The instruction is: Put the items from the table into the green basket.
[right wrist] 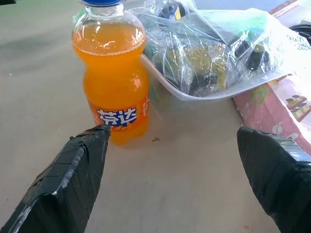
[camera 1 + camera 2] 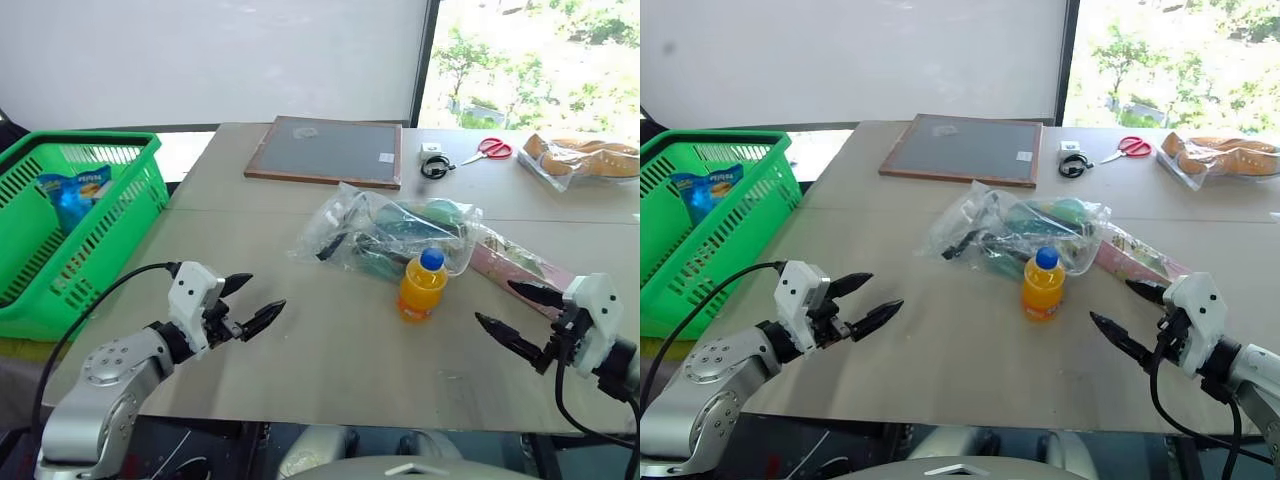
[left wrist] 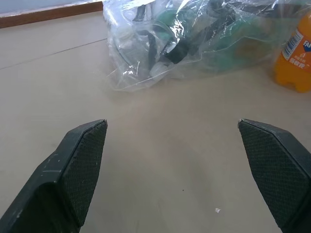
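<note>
Both arms reach inward over the near edge, left gripper [image 2: 252,300] and right gripper [image 2: 516,312] spread wide, holding nothing.

A dark board in a wooden frame [image 2: 326,150] lies flat at the far side. Near it sit a small white block with a coiled black cable [image 2: 434,163] and, just beyond, red-handled scissors [image 2: 487,150]. Further along, a clear packet of tan-coloured goods [image 2: 580,158] rests near the window. A blue snack packet [image 2: 75,194] stands apart, off to the left.
</note>
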Robot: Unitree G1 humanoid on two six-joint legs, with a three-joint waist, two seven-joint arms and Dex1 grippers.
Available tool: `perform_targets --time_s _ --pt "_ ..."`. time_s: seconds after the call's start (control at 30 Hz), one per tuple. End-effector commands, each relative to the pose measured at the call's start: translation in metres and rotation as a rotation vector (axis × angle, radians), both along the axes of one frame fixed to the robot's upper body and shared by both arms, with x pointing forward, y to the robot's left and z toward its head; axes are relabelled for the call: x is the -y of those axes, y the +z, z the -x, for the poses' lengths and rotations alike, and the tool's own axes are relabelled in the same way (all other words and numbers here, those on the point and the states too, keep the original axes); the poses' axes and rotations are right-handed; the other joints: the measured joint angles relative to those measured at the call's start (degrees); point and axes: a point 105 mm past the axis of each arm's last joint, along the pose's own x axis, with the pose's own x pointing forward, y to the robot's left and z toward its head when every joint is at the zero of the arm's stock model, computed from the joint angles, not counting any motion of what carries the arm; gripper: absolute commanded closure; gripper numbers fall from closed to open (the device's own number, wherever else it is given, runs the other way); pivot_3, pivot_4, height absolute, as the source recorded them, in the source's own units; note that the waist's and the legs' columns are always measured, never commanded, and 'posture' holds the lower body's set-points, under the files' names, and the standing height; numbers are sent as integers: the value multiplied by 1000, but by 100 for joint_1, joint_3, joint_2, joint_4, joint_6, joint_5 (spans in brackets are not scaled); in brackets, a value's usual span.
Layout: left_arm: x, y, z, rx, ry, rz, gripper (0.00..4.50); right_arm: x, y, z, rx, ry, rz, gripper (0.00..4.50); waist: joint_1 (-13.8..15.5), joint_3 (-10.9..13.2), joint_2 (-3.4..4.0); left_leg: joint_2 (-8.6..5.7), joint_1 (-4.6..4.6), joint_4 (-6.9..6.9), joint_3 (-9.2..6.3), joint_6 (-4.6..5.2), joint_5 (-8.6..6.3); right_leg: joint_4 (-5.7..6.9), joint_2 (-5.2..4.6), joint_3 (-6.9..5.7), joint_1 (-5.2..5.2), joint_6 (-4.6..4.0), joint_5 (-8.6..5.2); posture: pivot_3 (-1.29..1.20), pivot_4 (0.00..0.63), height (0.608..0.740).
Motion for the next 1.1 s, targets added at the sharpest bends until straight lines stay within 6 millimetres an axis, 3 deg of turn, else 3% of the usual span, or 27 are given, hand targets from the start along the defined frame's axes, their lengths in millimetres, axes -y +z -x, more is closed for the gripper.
perform_targets --time_s 0.03,0.13,0.4,0.53,0.6,0.7,0.9,0.97,1.1 --pt "5 16 -4 55 -31 7 45 -8 9 -1 39 35 -1 0 -2 0 1 0 0 0 0 0 0 0 0 0 0 0 0 85 41 740" --pt "14 31 -9 98 -71 49 45 -7 7 -1 38 54 10 0 1 -1 -1 0 1 2 -3 -1 0 3 1 -4 0 0 0 83 37 740" --pt "32 46 -19 161 -135 19 45 -12 2 -1 44 70 -10 0 -15 -4 1 0 1 2 0 -21 13 2 1 -2 0 0 0 75 28 740" --pt "42 52 -30 193 -176 -40 45 -25 21 15 94 223 -87 0 -8 -6 -1 0 1 3 0 -21 13 2 1 -2 1 1 1 69 19 740" --pt "48 49 -35 191 -219 -110 45 -35 44 25 175 302 -125 0 -13 -7 0 0 1 4 0 -7 21 2 1 -2 1 1 1 56 16 740" --pt "55 46 -42 175 -279 -174 45 -43 59 29 234 343 -99 0 -46 -13 3 0 2 4 1 -9 19 3 2 -1 1 2 1 21 12 740" --pt "77 46 -70 147 -378 -234 45 -49 65 30 236 292 31 0 -151 -22 -10 0 0 6 0 -8 21 3 2 -3 0 2 2 -74 10 740" --pt "87 43 -88 164 -416 -275 45 -53 69 34 244 278 30 0 -204 -22 -12 0 -3 10 0 -10 21 2 2 -4 0 3 2 -113 16 740" --pt "111 25 -112 154 -533 -383 45 -57 67 39 248 246 62 0 -398 -22 -14 0 -6 15 -1 -7 22 -1 0 -6 8 4 3 -179 24 740"
